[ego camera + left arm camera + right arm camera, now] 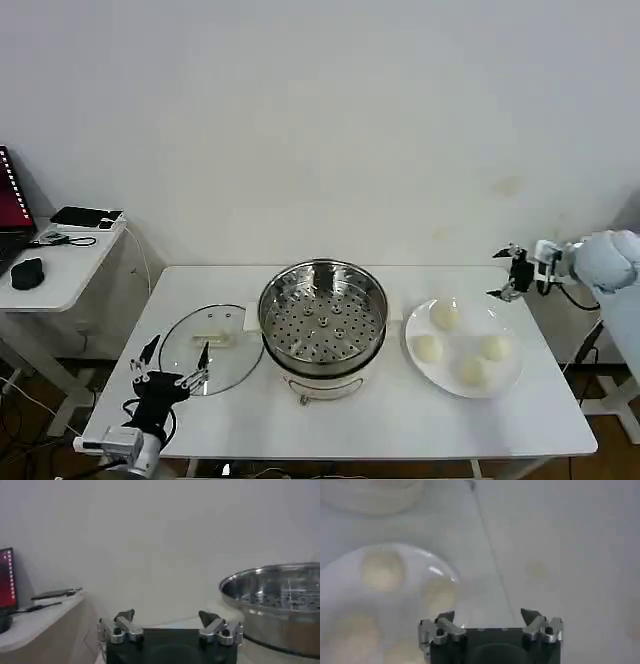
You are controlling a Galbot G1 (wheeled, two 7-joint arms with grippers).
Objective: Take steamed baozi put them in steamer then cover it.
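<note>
— Steamer (pixel 322 322)?
— Centre of the white table (pixel 400 420). Shiny pot (pixel 272 580) on a white base, perforated tray inside, tray bare. No bun in it. Its rim also shows from the left wrist.

— Where are the baozi (pixel 444 316)?
— All four on the white plate (pixel 505 375), just right of the steamer. One at the far side, one toward the pot, one toward the right rim, one nearest the front. Apart from each other, none stacked. From the right wrist the plate (pixel 335 580) shows below the gripper with pale buns (pixel 381 570) on it.

— Cover (pixel 205 350)?
— Flat on the table left of the steamer, rim touching or just beside the pot's base; can't tell which. Cream bar handle up.

— Left gripper (pixel 172 362)?
— Raised at the front-left corner, over the near edge of the cover. Fingers spread, holding nothing.

— Right gripper (pixel 508 272)?
— Up above the far right edge of the table, just beyond the plate. Fingers spread, empty.

— Anything else?
— Side desk (pixel 70 270) at left, with a mouse (pixel 27 272).
</note>
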